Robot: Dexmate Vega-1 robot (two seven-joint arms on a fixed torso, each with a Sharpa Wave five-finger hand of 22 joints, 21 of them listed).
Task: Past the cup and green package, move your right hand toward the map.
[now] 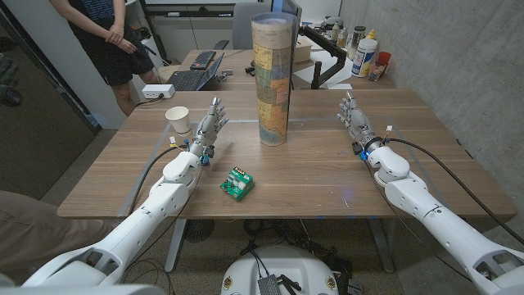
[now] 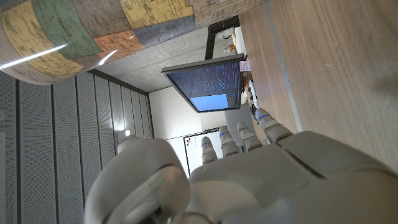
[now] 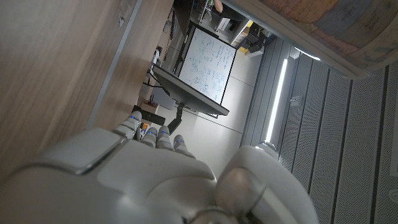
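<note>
**A:** Head view, left to right: how far along are we?

**B:** Hardly begun, by my reading. At about nine o'clock on the tabletop (image 1: pixel 327 176) stands the paper cup (image 1: pixel 178 121), upright, mouth up. Just beside it, toward the centre, is the left hand (image 1: pixel 208 131), fingers spread and reaching up, holding nothing. Nearer the robot, around seven o'clock, lies the green package (image 1: pixel 237 185), well apart from the cup.

**A:** And the map?

**B:** The map (image 1: pixel 273 79) is rolled into a tall tube standing upright at roughly twelve o'clock, a little left of centre. Nothing touches it.

**A:** The right hand?

**B:** The right hand (image 1: pixel 354 120) is out at about three o'clock, well apart from the map, with bare wood between them. Its fingers are apart and extended, and it grips nothing. It stands on the far side of the map from the cup and package, so I judge the whole reach toward the map is left to do.

**A:** Anything in the containers?

**B:** The cup looks white inside from above; I cannot tell whether it holds anything. The map tube's top end shows a rim, but what is within it I cannot read. The package appears closed.

**A:** Do the wrist views add anything?

**B:** The left wrist view shows the map (image 2: pixel 93 28) close by its own open hand (image 2: pixel 249 180). The right wrist view shows the right hand (image 3: pixel 155 180) with fingers extended and the map (image 3: pixel 348 25) beyond them.
</note>
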